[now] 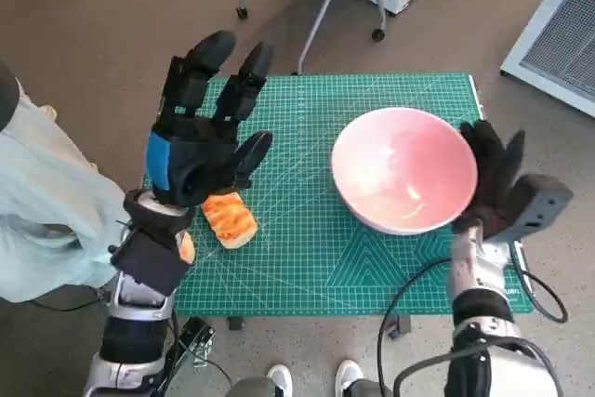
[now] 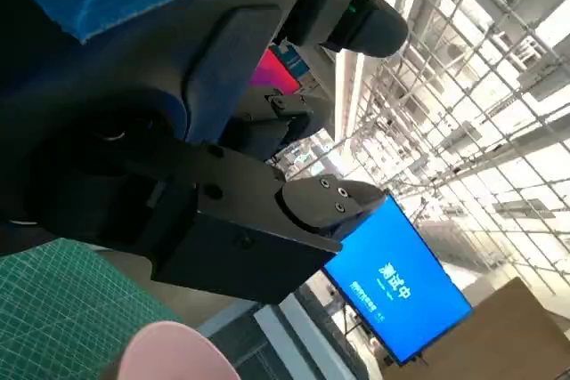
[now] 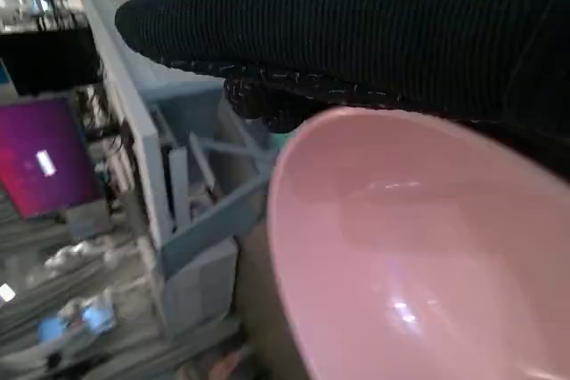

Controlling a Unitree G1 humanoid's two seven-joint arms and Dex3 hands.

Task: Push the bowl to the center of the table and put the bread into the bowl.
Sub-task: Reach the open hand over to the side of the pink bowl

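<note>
A pink bowl (image 1: 403, 170) stands empty on the right part of the green cutting mat (image 1: 307, 248). My right hand (image 1: 491, 174), in its black glove, lies flat against the bowl's right outer wall; in the right wrist view the glove (image 3: 374, 33) runs along the bowl's rim (image 3: 374, 220). A piece of orange-brown bread (image 1: 230, 219) lies on the mat's left part. My left hand (image 1: 206, 127) hovers above the bread with fingers spread, holding nothing. In the left wrist view the left hand (image 2: 178, 131) takes up the upper left of the picture, with a bit of bowl (image 2: 169, 353) at the edge.
A person in pale clothing (image 1: 37, 202) sits at the table's left. Chair legs on castors (image 1: 316, 16) and a white cabinet (image 1: 558, 34) stand beyond the far edge. Cables (image 1: 418, 323) hang near my right forearm. Feet (image 1: 311, 378) show at the near edge.
</note>
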